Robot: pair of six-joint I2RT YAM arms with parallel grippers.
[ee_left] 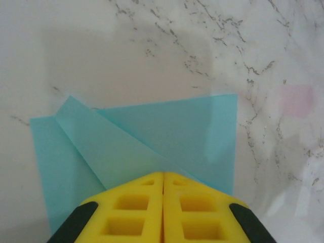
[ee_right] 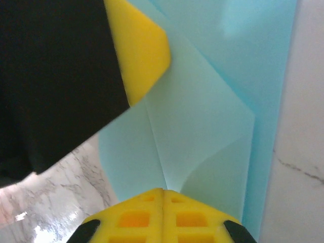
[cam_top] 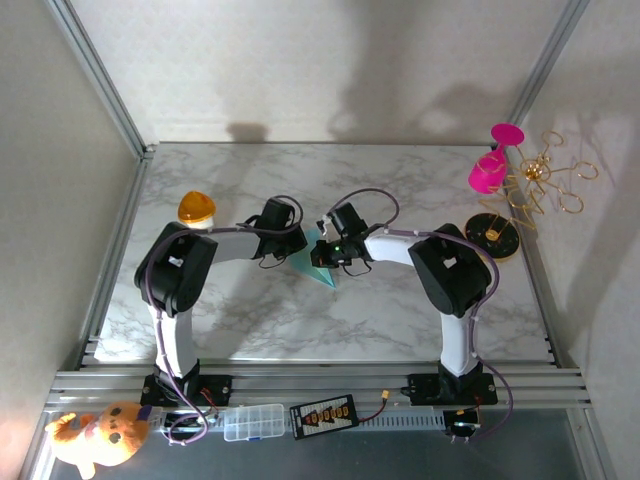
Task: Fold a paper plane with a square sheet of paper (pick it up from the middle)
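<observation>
Writing: the black board (cam_top: 323,412) on the near rail carries orange marks, too small to read. No other lettering legible.

Task item: the sheet of paper (ee_left: 167,134), teal, lies mid-table between the two wrists. It is partly folded: one flap crosses diagonally over the left part, its point sticking out past the upper-left edge. The right edge runs straight to a clean corner.

Left gripper (ee_left: 163,174): yellow fingers pressed together, and the flap's folds pass to either side of the seam; it is over the middle of the folded sheet.

Right gripper (ee_right: 163,191): fingers together as well, pinching the sheet where a centre crease meets the tips. The paper bows up beside it (one of the left fingers (ee_right: 144,50) sits just above, close by).

Room: the table (cam_top: 400,310) is bare marble in front of and behind the sheet. An orange dome (cam_top: 197,207) stands near the left elbow. At the far right a pink object (cam_top: 488,172), a gold wire figure (cam_top: 545,185) and a black disc (cam_top: 492,236) stand well apart from the sheet.

Surface: white marble with grey veins, glossy. Pale walls, with aluminium rails (cam_top: 320,380) at the near edge. Below them lie a clear box (cam_top: 253,421) and a plush toy (cam_top: 98,437).
</observation>
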